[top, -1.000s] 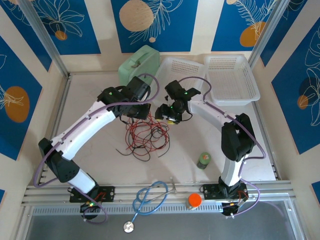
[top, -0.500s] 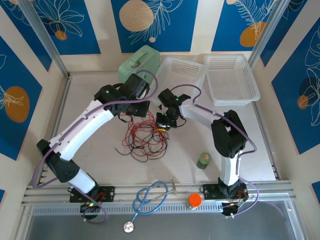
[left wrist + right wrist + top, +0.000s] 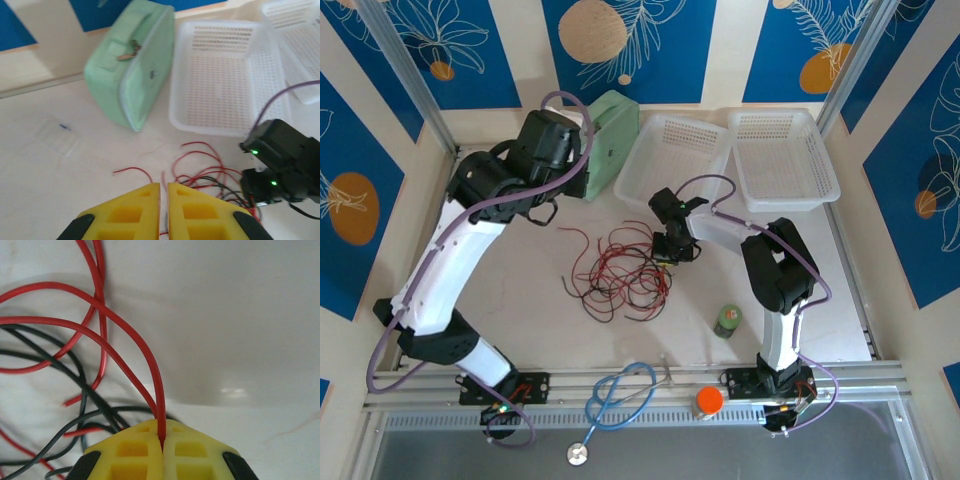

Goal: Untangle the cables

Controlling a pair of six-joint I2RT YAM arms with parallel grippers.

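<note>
The cables lie tangled mid-table: a red cable (image 3: 620,268) in loose loops and a black cable (image 3: 604,314) threaded through it. My right gripper (image 3: 667,255) sits low at the tangle's right edge, shut on a red cable (image 3: 131,336) strand that rises from between its fingertips (image 3: 161,433). Black cable (image 3: 65,371) strands cross just left of it. My left gripper (image 3: 544,212) hangs raised at the back left, off the tangle. Its yellow fingers (image 3: 164,186) stand a thin slit apart with nothing gripped; a red cable (image 3: 200,146) end lies on the table below them.
A mint green case (image 3: 605,140) leans at the back. Two white baskets (image 3: 680,150) (image 3: 785,160) stand to its right. A small green can (image 3: 727,320) stands front right. On the front rail lie a blue stethoscope (image 3: 620,395) and an orange cap (image 3: 709,400).
My left arm has lifted off the tangle and swung to the back left, leaving the red cable on the table. My right gripper has come down at the tangle's right edge and shut on a red strand.
</note>
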